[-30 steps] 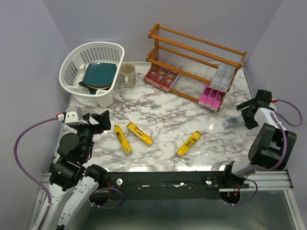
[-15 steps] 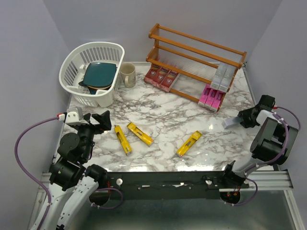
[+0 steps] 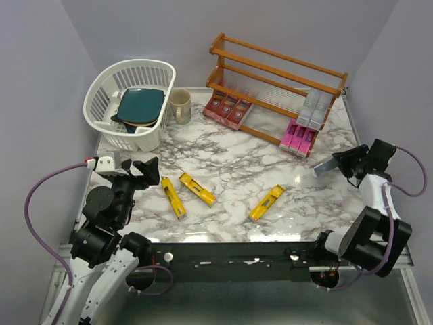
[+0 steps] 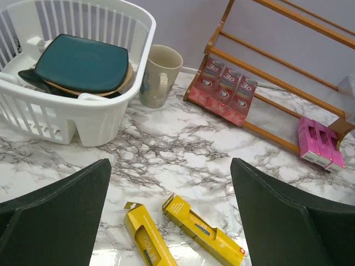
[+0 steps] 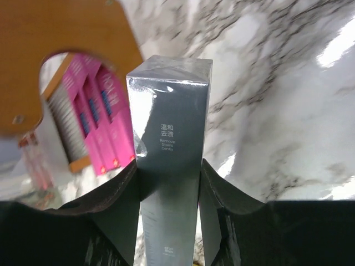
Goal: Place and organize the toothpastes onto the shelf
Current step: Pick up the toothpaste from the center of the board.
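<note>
My right gripper (image 3: 346, 162) (image 5: 169, 173) is shut on a silver-grey toothpaste carton (image 3: 327, 165) (image 5: 169, 138), held just above the marble near the right edge. The reddish-brown shelf (image 3: 277, 68) (image 4: 277, 47) stands at the back. Its lowest tier holds three red cartons (image 3: 227, 108) (image 4: 227, 91) on the left and three pink ones (image 3: 298, 137) (image 5: 102, 119) on the right, with silver-grey cartons (image 3: 312, 108) on the tier above the pink ones. Three yellow cartons (image 3: 173, 197) (image 3: 197, 189) (image 3: 266, 203) lie flat on the table. My left gripper (image 3: 139, 169) (image 4: 169, 213) hovers open near the two left yellow cartons (image 4: 202, 230).
A white basket (image 3: 139, 63) (image 4: 83, 119) holding a teal plate (image 3: 142, 105) sits at the back left. A beige mug (image 3: 180, 105) (image 4: 161, 75) stands between it and the shelf. Grey walls close in on three sides.
My right gripper closed on the silver-grey carton and raised it slightly off the table while its wrist swung to the right. The left arm barely moved.
</note>
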Tool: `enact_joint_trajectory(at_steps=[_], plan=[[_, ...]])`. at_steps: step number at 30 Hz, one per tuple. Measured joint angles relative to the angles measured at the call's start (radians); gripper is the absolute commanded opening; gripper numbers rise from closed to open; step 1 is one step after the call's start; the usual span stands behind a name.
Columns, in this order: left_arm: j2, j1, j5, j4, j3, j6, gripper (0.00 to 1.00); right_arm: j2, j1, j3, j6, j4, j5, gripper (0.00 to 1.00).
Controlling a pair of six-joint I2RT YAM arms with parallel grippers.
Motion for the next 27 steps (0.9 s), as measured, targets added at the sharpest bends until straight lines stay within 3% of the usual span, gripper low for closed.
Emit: enact_joint_trajectory(at_steps=[6, 14, 20, 27], plan=[[0.042, 0.034, 0.092, 0.011, 0.000, 0.004, 0.99, -0.161, 0.034, -0.187, -0.020, 0.141, -0.218, 0.31], [0.124, 0.104, 0.290, 0.068, -0.014, -0.010, 0.99, -0.324, 0.249, -0.347, -0.072, 0.307, -0.454, 0.31], [0.230, 0.108, 0.420, 0.122, -0.014, -0.071, 0.99, -0.272, 0.430, -0.397, -0.024, 0.533, -0.595, 0.31], [0.364, 0.098, 0.612, 0.329, -0.110, -0.258, 0.99, -0.134, 0.657, -0.361, 0.024, 0.775, -0.706, 0.32]])
